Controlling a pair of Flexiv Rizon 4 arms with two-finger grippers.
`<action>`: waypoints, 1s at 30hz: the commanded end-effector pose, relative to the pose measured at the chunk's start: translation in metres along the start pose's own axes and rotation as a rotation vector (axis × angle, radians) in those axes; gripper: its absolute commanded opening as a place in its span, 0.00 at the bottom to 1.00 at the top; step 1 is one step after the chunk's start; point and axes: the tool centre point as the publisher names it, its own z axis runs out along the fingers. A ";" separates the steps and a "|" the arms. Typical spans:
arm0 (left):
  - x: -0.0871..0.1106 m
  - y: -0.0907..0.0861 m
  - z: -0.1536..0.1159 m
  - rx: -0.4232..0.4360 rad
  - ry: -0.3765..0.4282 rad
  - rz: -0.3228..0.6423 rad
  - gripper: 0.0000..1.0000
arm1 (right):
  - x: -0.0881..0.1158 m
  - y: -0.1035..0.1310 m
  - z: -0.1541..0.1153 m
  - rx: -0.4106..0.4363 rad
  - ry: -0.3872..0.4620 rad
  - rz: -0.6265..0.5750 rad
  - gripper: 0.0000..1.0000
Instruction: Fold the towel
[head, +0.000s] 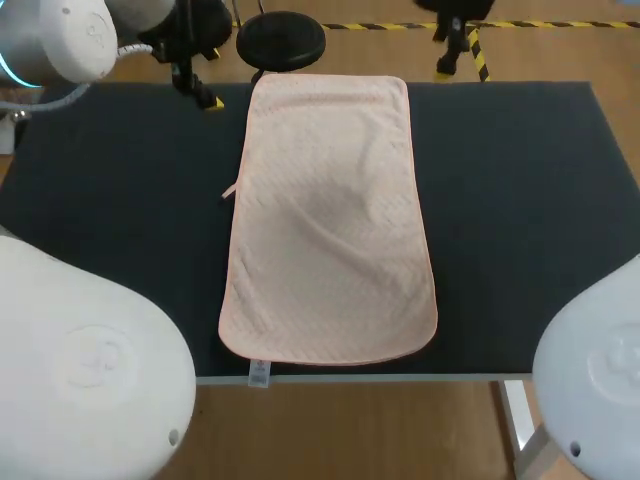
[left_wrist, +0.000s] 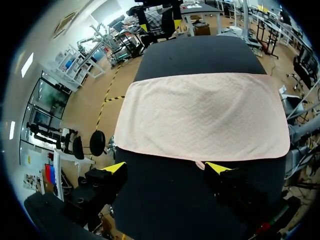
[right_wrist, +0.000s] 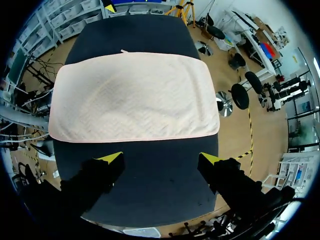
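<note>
**Progress.** No fold is started. The towel (head: 330, 220) lies fully open, in a single layer, on the dark worktop (head: 120, 200). The whole task remains.

**Near edge.** The left arm (head: 80, 370) and right arm (head: 595, 370) stand at the near corners, off the cloth. The towel's near hem sits right at the worktop's near edge, and a small white label (head: 258, 374) hangs over it.

**Middle.** The towel runs lengthwise away from the robot, roughly centred, flat except for shallow ripples across its middle. A small loop (head: 228, 192) sticks out from its left long edge.
- The left fingers (left_wrist: 115, 167) are spread wide and hold nothing. They are raised over bare worktop beside that edge, with the loop just ahead of them.
- The right fingers (right_wrist: 111, 159) are equally wide and empty, over bare worktop beside the right long edge, with the cloth ahead of them.

**Far edge.** The far hem reaches the worktop's far edge. It overhangs slightly.

**Room.** Broad bare strips flank both long edges, so in my judgement each arm has ample approach. There is no margin at either end, so corner grasps there call for care at the drop-off.
</note>
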 end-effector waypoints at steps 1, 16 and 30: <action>0.010 -0.002 0.008 -0.091 0.015 0.007 1.00 | 0.007 0.006 0.010 0.430 0.043 0.000 1.00; 0.051 0.006 0.036 -0.160 0.020 -0.015 1.00 | 0.037 0.004 0.061 0.328 0.085 0.001 1.00; 0.076 0.014 0.058 -0.145 0.119 0.001 1.00 | 0.066 0.008 0.078 0.158 0.049 0.003 1.00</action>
